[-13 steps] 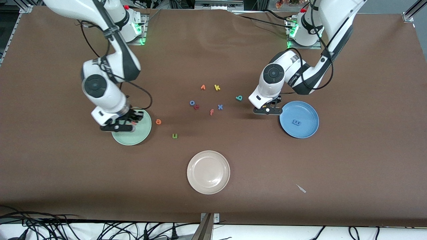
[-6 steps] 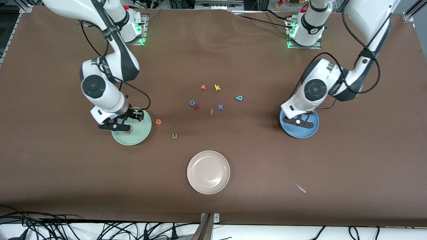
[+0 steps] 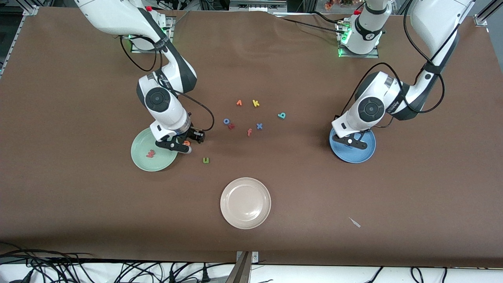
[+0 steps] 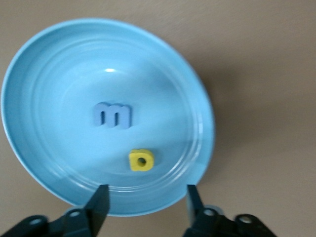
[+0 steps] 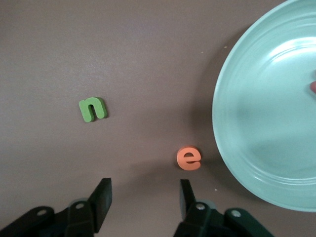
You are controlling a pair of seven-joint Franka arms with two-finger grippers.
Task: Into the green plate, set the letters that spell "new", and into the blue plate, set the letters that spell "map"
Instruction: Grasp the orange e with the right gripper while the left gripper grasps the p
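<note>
Your right gripper (image 3: 181, 146) hangs with its fingers apart and empty just over the small orange foam e (image 5: 188, 158), which lies on the brown counter (image 3: 78, 204) right beside the rim of the round pale mint-green plate (image 3: 138, 157); to my eye that lines you up to take the e next. The salmon-red foam w (image 3: 150, 153) already lies in that plate, and the olive-green foam n (image 3: 206, 160) waits on the counter near the e, nearer the front camera.

Your left gripper (image 4: 146, 205) hovers over the round mid-blue plate (image 4: 44, 64), fingers spread and holding nothing; the blue foam m (image 4: 113, 115) and yellow foam a (image 4: 141, 160) lie inside it, apart from each other. The teal-green foam p (image 3: 281, 115) is still out on the counter.

Count: three plates, including an empty beige-white one (image 3: 245, 203); one of three "new" letters placed, two of three "map" letters placed. Six other letters sit clustered mid-counter.
</note>
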